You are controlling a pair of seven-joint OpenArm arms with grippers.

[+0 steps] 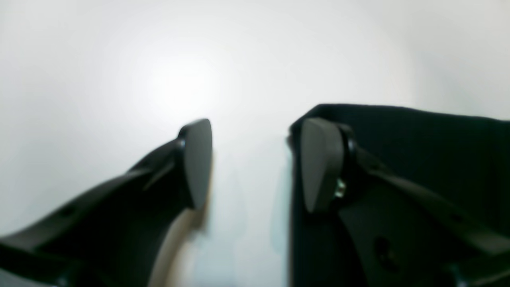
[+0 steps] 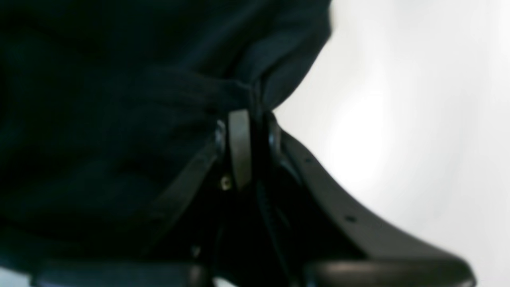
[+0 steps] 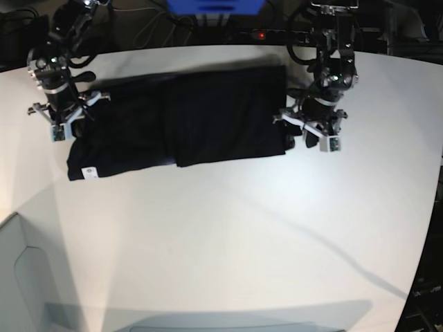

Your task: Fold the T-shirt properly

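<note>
We see the T-shirt (image 3: 187, 121) lying across the upper part of the base view on the white table (image 3: 228, 235), folded into a long dark band that runs from the upper left of the frame toward the upper right. One layer lies over another, its edge showing as a line near the middle of the band, and a small white tag (image 3: 88, 172) shows at the band's lower left corner. Our right gripper (image 3: 64, 124) sits at the left end of the band in the base view. In the right wrist view its jaws are clenched on a bunched fold of the black cloth (image 2: 255, 95), which gathers into a pinch right at the pads (image 2: 239, 147), with the rest of the cloth filling the left of that frame and bare table on the right. Our left gripper (image 3: 306, 131) is at the right end of the band in the base view, just at the cloth's edge. In the left wrist view its jaws stand apart and released, with white table showing in the gap between them; the right-hand pad (image 1: 320, 163) lies over the corner of the black cloth (image 1: 418, 135), while the left-hand pad is over bare table. We cannot tell whether that pad touches the cloth. Dark cables and a blue object (image 3: 216, 6) lie beyond the far edge of the table at the top of the base view.
</note>
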